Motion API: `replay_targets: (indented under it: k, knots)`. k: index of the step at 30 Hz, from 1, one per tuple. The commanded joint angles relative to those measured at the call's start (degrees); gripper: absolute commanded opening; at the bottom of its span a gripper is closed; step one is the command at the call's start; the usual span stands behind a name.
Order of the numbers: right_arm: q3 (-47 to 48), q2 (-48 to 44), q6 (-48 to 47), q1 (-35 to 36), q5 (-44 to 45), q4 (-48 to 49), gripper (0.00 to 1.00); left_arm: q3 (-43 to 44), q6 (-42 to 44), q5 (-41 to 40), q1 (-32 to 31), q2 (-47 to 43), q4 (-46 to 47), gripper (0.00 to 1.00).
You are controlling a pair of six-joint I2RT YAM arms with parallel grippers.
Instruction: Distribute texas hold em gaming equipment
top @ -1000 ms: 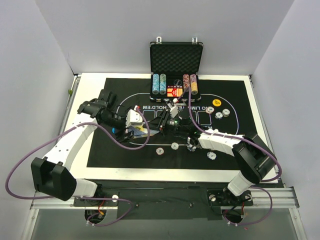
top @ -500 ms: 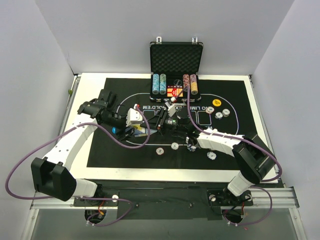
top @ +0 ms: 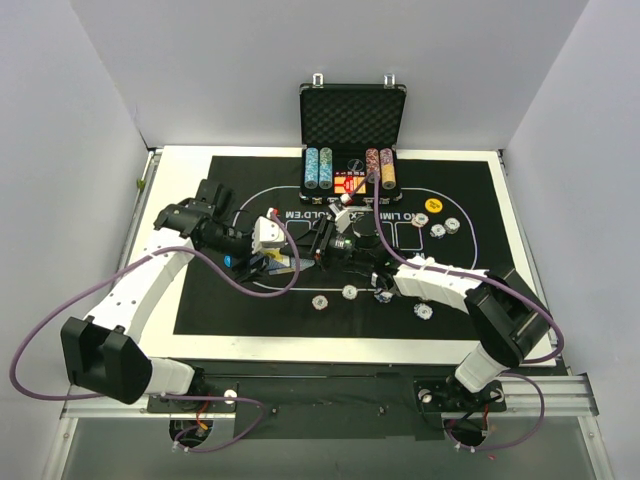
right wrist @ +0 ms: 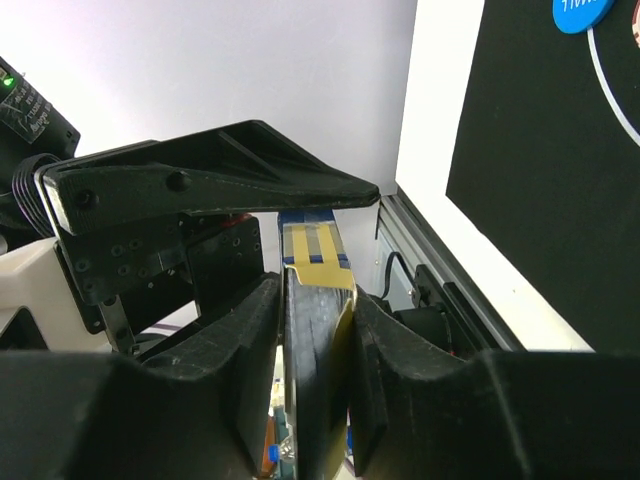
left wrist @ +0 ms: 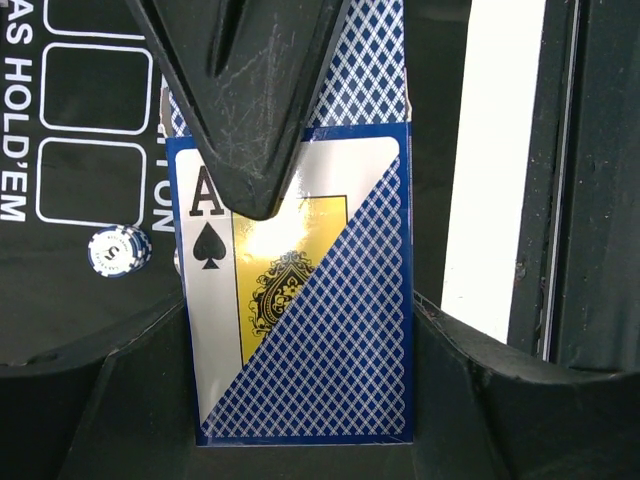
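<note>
A blue-backed pack of playing cards (top: 283, 262), with an ace of spades on its face, is held above the mat's left half between both grippers. My left gripper (top: 262, 262) is shut on the pack (left wrist: 300, 300), which fills the gap between its jaws (left wrist: 300, 400). My right gripper (top: 320, 248) is shut on the pack's other end (right wrist: 318, 270), its fingers (right wrist: 245, 350) pressed against both sides. One right finger (left wrist: 250, 90) lies across the pack's face. Loose striped chips (top: 350, 292) lie on the mat. A blue button disc (right wrist: 583, 10) shows in the right wrist view.
The open black case (top: 352, 115) stands at the back with chip stacks (top: 319, 168) in it. More chips (top: 437, 229) and a yellow button (top: 434, 206) lie right of centre. A chip (left wrist: 119, 250) lies beside the pack. The black mat (top: 200, 300) covers the table.
My right gripper has shifted slightly up and left at the pack. The pack has tilted a little between the grippers. The left arm has barely moved.
</note>
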Motion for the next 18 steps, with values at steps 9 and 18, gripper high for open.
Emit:
replay_targets:
  k: [9,18]
  knots:
    - [3.38,-2.99,-3.51,-0.82,-1.08,-2.12,0.48,-0.05,-2.34,3.55,-0.02,-2.1,0.0,0.12]
    - [0.92,-12.22,-13.96,-6.0,-3.45,-18.82,0.51,-3.65,-3.48,3.82,0.77,-5.26,2.99,0.11]
